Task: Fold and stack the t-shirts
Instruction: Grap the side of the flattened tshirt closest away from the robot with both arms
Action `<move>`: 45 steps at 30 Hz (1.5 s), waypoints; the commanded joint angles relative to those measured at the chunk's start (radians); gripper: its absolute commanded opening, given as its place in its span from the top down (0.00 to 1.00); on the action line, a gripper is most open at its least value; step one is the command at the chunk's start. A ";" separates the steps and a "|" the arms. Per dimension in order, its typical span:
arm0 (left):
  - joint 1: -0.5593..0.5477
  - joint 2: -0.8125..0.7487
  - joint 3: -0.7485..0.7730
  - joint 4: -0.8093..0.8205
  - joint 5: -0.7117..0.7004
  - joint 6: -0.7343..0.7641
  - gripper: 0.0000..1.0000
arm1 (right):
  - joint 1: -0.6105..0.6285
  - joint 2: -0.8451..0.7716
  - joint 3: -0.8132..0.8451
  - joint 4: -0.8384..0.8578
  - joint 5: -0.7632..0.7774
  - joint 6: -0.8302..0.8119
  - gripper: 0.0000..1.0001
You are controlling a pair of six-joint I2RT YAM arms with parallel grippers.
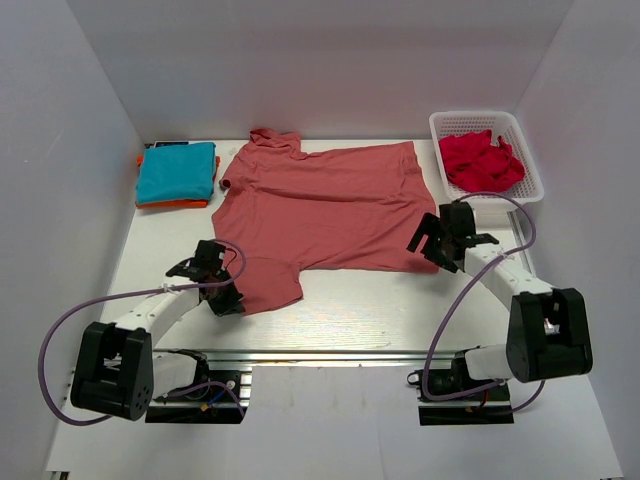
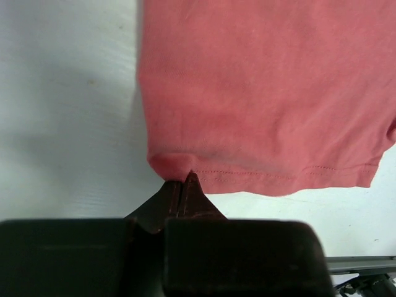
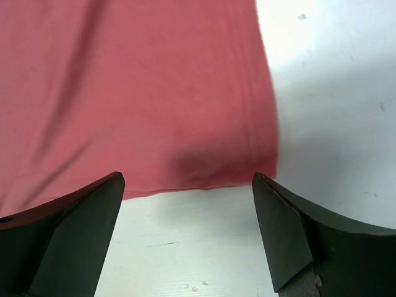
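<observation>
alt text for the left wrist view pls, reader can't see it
The left gripper, jaws closed, pinches the stitched hem of a salmon t-shirt near a slightly puckered corner. The shirt lies flat across the upper right of the view on a white table.

The right gripper [image 3: 187, 180] stands wide open, its 2 dark jaws well apart. The salmon shirt [image 3: 136, 93] lies flat beyond them, its hem running across just past both tips and its corner ending just beyond the right jaw. White table [image 3: 334, 93] shows between the jaws and beyond the right one.
</observation>
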 commanded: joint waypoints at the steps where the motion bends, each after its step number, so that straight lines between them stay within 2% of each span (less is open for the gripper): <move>1: -0.006 -0.005 -0.015 0.056 0.032 0.005 1.00 | -0.013 0.047 0.007 -0.057 0.051 0.055 0.11; 3: -0.006 -0.018 -0.015 0.047 0.032 0.014 1.00 | -0.013 0.072 0.008 -0.053 0.057 0.067 0.12; 6: -0.006 -0.031 -0.015 0.027 0.032 0.023 1.00 | -0.018 0.118 0.011 -0.045 0.080 0.090 0.23; 9: -0.006 -0.041 -0.003 0.016 0.055 0.033 1.00 | -0.020 0.161 0.007 -0.042 0.077 0.120 0.28; 14: -0.006 -0.052 -0.003 -0.016 0.087 0.062 1.00 | -0.024 0.184 -0.025 0.009 0.102 0.159 0.43; 16: -0.006 -0.063 0.008 -0.060 0.099 0.071 1.00 | -0.023 0.187 -0.024 0.004 0.102 0.154 0.75; 17: -0.006 -0.063 0.022 -0.080 0.116 0.071 1.00 | -0.020 0.185 -0.021 -0.034 0.100 0.154 0.97; 18: -0.006 -0.074 0.022 -0.097 0.131 0.080 1.00 | -0.020 0.172 -0.021 -0.051 0.100 0.145 1.00; 25: -0.006 -0.176 0.033 -0.255 0.329 0.134 1.00 | -0.013 0.073 -0.061 -0.273 0.080 0.110 1.00; 30: -0.006 -0.224 0.062 -0.312 0.418 0.168 1.00 | -0.013 0.029 -0.084 -0.353 0.043 0.085 1.00; 33: -0.006 -0.236 0.100 -0.189 0.476 0.188 1.00 | -0.012 0.030 -0.068 -0.321 0.030 0.067 1.00; 35: -0.006 -0.192 0.138 -0.075 0.515 0.211 1.00 | -0.009 0.032 -0.048 -0.284 -0.004 0.039 1.00; 39: -0.006 -0.109 0.271 0.033 0.442 0.237 1.00 | -0.007 0.032 0.018 -0.267 0.020 0.010 1.00; 45: 0.016 -0.110 0.327 0.208 0.287 0.192 1.00 | -0.006 0.018 0.108 -0.252 0.045 -0.085 1.00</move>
